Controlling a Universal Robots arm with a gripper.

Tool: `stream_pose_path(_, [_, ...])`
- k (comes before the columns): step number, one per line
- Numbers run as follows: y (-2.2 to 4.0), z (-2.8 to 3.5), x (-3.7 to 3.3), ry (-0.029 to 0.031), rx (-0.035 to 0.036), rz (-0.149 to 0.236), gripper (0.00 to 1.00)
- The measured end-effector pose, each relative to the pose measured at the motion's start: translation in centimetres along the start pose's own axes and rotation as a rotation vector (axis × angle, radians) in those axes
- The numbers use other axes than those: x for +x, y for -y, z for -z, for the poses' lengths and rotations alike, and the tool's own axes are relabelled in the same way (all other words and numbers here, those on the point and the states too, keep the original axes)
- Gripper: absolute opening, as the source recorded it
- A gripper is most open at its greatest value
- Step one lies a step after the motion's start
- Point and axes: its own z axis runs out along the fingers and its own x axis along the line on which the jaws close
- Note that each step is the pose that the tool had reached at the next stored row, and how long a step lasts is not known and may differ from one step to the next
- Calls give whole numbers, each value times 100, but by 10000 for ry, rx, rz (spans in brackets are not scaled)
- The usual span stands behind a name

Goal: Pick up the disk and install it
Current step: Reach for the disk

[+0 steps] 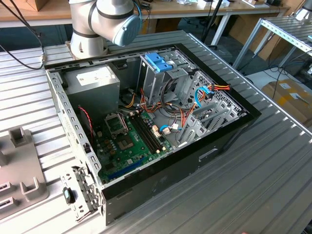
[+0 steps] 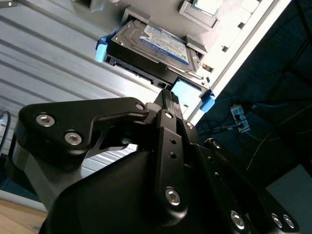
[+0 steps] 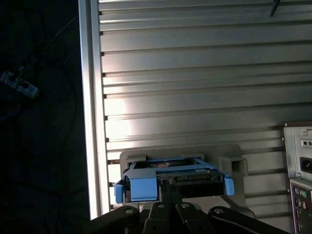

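Over the slatted table (image 2: 48, 58), the tool (image 2: 167, 97) points straight down, seemingly touching the disk (image 2: 156, 44).

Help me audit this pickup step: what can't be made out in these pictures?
First wrist view: the end effector covers the disk's near edge, so contact cannot be told.
Second wrist view: the grey holder under the disk is cut off by the top edge.
Exterior view: the arm is cut off by the top edge; the metal cage's inside is hidden by its walls.
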Motion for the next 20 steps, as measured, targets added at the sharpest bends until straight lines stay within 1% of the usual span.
stream_pose_path(3, [0, -4, 4, -1, 1, 0, 11])
stream_pose_path(7, [2, -28, 16, -1, 1, -1, 11])
stream_pose_path(11, [8, -67, 66, -1, 1, 0, 11])
stream_pose_path(14, [11, -83, 100, -1, 6, -1, 11])
stream_pose_path(18, [14, -100, 129, 0, 14, 0, 11])
stream_pose_path(20, [14, -104, 131, -5, 16, 0, 11])
